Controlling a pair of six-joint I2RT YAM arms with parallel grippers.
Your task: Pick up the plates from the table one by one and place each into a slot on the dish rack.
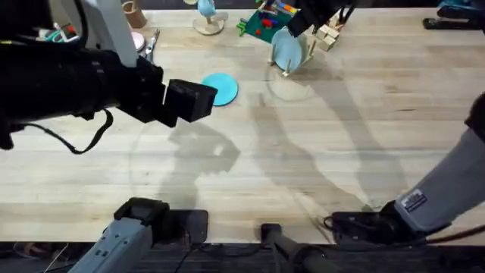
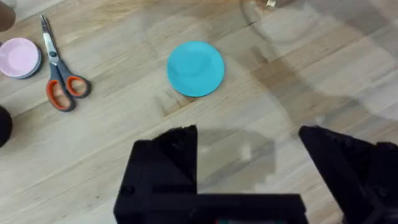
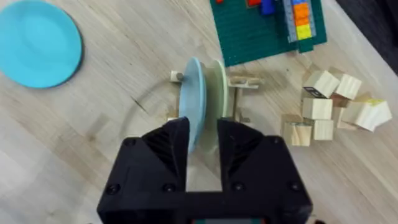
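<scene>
A pale blue plate (image 1: 287, 48) (image 3: 193, 93) stands on edge in the small wooden dish rack (image 1: 289, 70) (image 3: 241, 81) at the far middle of the table (image 1: 318, 159). My right gripper (image 1: 301, 23) (image 3: 203, 152) hovers over that rack, its jaws a little apart on either side of the plate's rim, with a sliver of table showing beside the plate. A turquoise plate (image 1: 220, 88) (image 2: 196, 68) lies flat on the wood. My left gripper (image 1: 193, 100) (image 2: 249, 158) hangs open just short of it, nothing between its fingers.
A green block board (image 1: 261, 23) (image 3: 267, 28) and loose wooden cubes (image 1: 328, 36) (image 3: 326, 109) lie right behind the rack. Orange-handled scissors (image 2: 59, 81) and a pink disc (image 2: 18, 57) sit to the left of the turquoise plate. A small wooden stand (image 1: 207, 21) is at the back.
</scene>
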